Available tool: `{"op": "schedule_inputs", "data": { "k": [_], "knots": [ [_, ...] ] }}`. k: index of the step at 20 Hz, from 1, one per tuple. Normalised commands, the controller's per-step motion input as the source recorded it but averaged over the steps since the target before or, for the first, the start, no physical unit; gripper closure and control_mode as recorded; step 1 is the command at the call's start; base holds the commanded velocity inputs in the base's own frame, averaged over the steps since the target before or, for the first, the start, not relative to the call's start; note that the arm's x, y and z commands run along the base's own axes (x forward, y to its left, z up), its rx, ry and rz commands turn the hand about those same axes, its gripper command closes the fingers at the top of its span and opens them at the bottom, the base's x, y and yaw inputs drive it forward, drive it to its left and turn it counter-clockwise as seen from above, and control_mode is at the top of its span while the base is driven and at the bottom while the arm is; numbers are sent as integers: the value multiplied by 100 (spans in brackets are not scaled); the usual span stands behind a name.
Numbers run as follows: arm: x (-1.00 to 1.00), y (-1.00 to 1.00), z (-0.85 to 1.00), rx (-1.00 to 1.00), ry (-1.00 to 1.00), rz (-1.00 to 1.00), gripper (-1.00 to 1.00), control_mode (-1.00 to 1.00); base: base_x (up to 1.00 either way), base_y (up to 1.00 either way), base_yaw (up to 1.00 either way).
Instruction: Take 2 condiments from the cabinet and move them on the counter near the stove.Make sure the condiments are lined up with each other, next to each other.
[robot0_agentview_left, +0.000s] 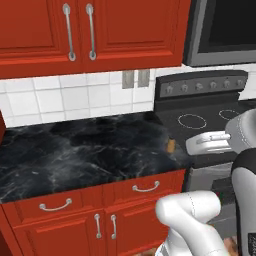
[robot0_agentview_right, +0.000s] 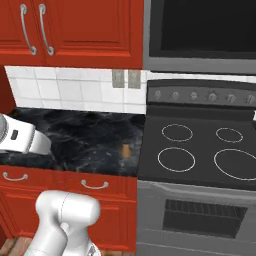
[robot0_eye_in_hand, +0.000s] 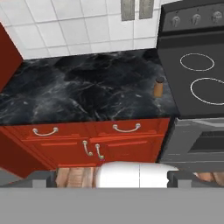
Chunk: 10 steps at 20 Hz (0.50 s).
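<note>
Since the small wooden mill (robot0_eye_in_hand: 158, 87) on the worktop (robot0_eye_in_hand: 78, 96) looks light, rigid and tippy, the wide-open, empty tool should pinch its middle.

A grey microwave (robot0_agentview_right: 200, 35) hangs above; red drawers (robot0_eye_in_hand: 87, 130) sit below.

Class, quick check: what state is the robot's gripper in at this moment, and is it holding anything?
Gripper: jaws open wide, holding nothing; the small brown wooden condiment mill with a dark cap stands apart on the black marble-look counter.
</note>
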Motion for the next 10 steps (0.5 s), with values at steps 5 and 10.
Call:
{"op": "schedule_inputs", "data": {
  "k": [5, 10],
  "knots": [
    [0, 0, 0, 0, 0, 0, -100, 100, -50, -90, -56],
    [0, 0, 0, 0, 0, 0, -100, 100, 0, -90, -76]
  ]
}}
